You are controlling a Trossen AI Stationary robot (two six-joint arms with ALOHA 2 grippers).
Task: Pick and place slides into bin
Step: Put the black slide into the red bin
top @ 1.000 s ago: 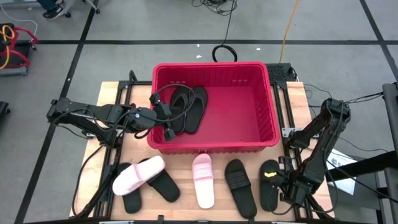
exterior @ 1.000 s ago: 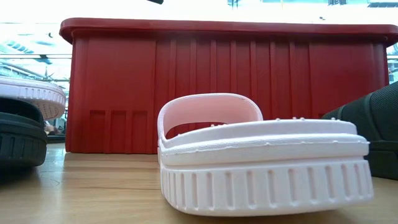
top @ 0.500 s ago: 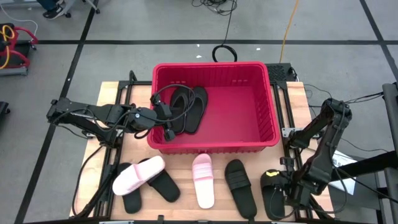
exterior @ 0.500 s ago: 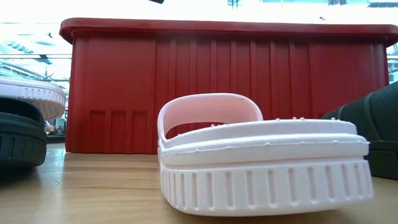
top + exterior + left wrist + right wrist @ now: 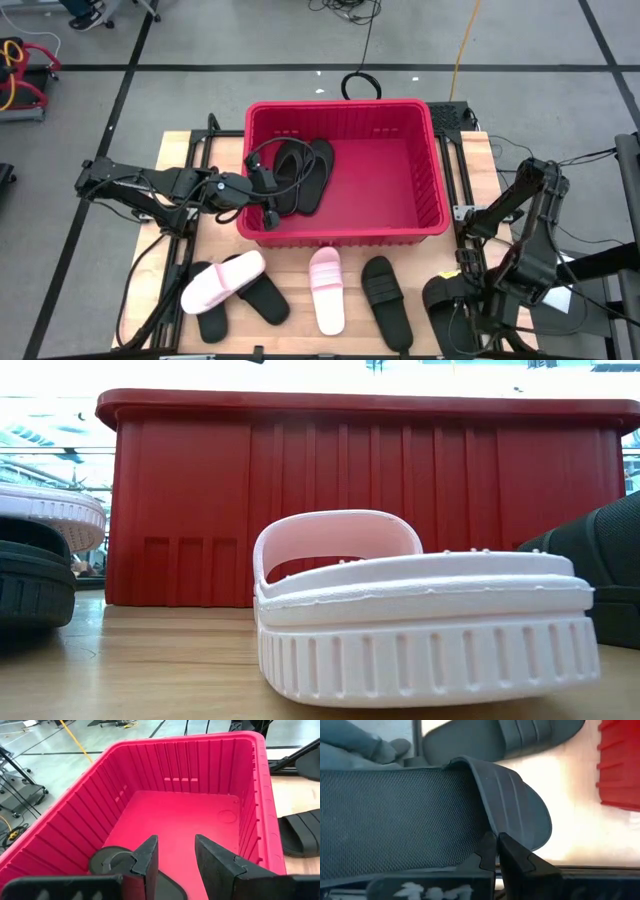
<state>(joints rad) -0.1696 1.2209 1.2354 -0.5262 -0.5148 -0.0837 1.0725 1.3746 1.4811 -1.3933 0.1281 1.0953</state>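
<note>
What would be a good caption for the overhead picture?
Right pincer grips a black slide at the table's edge; left pincer hovers open over two black slides in the red bin.

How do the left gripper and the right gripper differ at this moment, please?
The left gripper is open and empty over the bin; the right gripper is shut on a black slide. The left is at the bin's left wall, the right at the table's front right corner.

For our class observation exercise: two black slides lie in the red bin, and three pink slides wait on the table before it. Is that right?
Not quite. The high view shows two pink slides on the table, not three; the others there are black. Two black slides do lie in the red bin.
</note>
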